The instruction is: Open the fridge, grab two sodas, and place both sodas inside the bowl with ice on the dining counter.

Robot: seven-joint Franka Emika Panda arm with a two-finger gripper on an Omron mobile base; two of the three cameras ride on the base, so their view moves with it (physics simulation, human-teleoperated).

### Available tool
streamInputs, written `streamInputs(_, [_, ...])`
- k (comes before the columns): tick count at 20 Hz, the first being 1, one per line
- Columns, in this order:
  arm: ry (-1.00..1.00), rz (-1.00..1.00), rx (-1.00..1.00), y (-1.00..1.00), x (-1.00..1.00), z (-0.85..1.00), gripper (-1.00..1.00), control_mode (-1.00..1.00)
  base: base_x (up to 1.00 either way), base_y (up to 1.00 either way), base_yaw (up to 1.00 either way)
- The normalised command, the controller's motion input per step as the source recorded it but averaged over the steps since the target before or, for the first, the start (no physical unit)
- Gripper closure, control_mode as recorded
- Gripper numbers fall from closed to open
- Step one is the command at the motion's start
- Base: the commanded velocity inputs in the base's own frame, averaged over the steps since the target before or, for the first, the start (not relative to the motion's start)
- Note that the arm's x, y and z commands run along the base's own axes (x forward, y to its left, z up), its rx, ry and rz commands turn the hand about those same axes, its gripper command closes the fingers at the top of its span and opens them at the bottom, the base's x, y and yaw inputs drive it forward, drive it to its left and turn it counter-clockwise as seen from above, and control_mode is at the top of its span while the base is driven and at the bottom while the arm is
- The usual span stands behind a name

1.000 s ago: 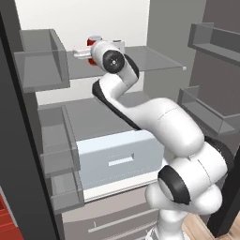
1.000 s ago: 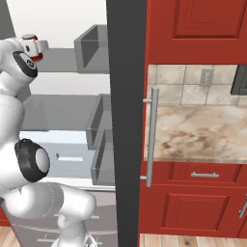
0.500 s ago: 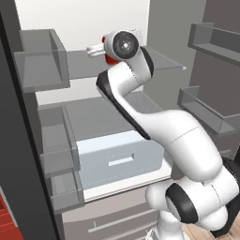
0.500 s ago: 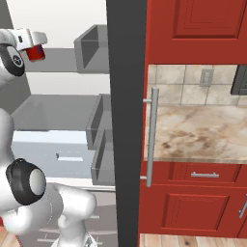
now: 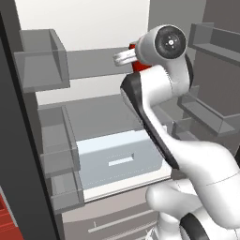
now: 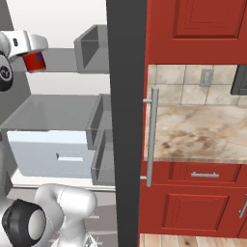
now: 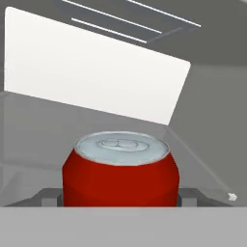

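Observation:
The fridge point(image 5: 89, 61) stands open, showing its white interior and grey shelves. One red soda point(image 7: 120, 171) with a silvery top sits between my gripper's point(image 7: 119, 197) two dark fingertips point(image 7: 48, 196), which are shut on its sides. In the left base view that soda point(image 5: 136, 64) peeks out behind my wrist, held in front of the upper shelf. From the right base view the soda point(image 6: 34, 61) hangs under my white hand at the far left. The bowl and the dining counter are out of view.
Grey door bins point(image 5: 42, 61) line the left door and more bins point(image 5: 211, 42) the right one. A pale drawer point(image 5: 117, 157) sits below the shelves. The dark door edge with its bar handle point(image 6: 152, 135) stands beside red cabinets point(image 6: 198, 29) and a marbled wall countertop point(image 6: 198, 135).
My hand has drawn away from the upper shelf, carrying the soda rightward in the left base view and lower in the right one. The arm's elbow has swung closer to the cameras.

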Motion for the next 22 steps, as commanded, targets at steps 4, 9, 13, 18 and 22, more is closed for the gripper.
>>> streamInputs(4, [0.05,0.00,0.00,-0.35,-1.00,-0.24,1.00,-1.00,0.00,0.00,0.00])
streamInputs(9, [0.06,0.00,0.00,-0.21,-1.00,-0.32,1.00,-1.00,0.00,0.00,0.00])
streamInputs(13, [0.06,0.00,0.00,-0.11,-0.76,-0.20,1.00,-1.00,0.00,0.00,0.00])
streamInputs(18, [0.02,0.00,-0.01,0.00,-0.30,-0.19,1.00,-1.00,0.00,0.00,0.00])
streamInputs(22, [0.00,0.00,0.00,0.00,0.00,-0.07,1.00,-1.00,0.00,0.00,0.00])
